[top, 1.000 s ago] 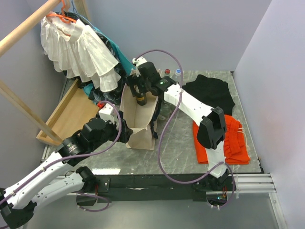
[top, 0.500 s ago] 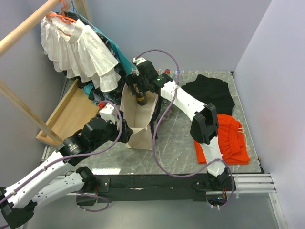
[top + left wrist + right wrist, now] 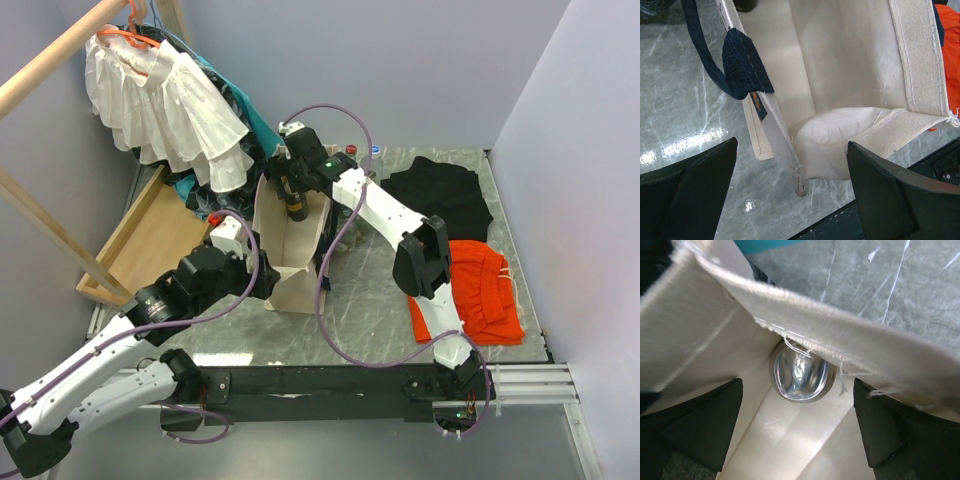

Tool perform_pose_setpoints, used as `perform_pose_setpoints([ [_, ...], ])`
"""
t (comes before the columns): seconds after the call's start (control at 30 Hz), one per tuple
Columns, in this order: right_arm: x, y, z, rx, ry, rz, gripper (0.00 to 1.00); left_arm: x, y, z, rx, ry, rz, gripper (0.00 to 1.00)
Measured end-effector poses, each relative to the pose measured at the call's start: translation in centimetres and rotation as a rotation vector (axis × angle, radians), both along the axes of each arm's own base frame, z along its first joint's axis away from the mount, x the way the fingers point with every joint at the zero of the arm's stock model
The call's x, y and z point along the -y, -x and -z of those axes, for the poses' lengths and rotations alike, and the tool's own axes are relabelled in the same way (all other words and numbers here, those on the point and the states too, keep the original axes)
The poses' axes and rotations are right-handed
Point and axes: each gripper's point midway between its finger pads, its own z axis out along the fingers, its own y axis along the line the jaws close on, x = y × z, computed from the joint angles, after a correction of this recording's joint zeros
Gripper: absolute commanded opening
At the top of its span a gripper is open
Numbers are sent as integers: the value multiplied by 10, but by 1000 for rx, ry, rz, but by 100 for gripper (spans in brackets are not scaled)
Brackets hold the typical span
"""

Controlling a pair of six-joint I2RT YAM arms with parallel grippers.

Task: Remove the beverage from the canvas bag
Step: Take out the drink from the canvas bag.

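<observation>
Left gripper (image 3: 792, 150): jaws spread, straddling the near edge of the canvas bag (image 3: 840, 75); nothing clamped.
Canvas bag: standing mid-table, mouth open.
Right gripper (image 3: 797, 385): jaws wide and empty, poised over the bag's far end.
Change: over the last second the right elbow has swung left and folded in, while the wrist has barely shifted. This is probably alignment for a descent.
Beverage (image 3: 801, 374): inside the bag at the far end, not yet gripped.
Views: the right wrist view shows its shiny cap half under the frayed rim. The top view gives only a dark bottle shape.
</observation>
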Motion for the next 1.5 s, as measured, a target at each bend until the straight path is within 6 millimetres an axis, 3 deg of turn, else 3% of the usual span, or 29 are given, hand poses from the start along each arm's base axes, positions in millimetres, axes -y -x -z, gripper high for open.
perform_pose_setpoints([
  [0.5, 3, -1, 7, -15, 10, 7, 95, 0, -1, 1, -2, -5, -3, 96],
  [1.5, -10, -16, 29, 10, -9, 2, 90, 0, -5, 2, 4, -10, -18, 96],
])
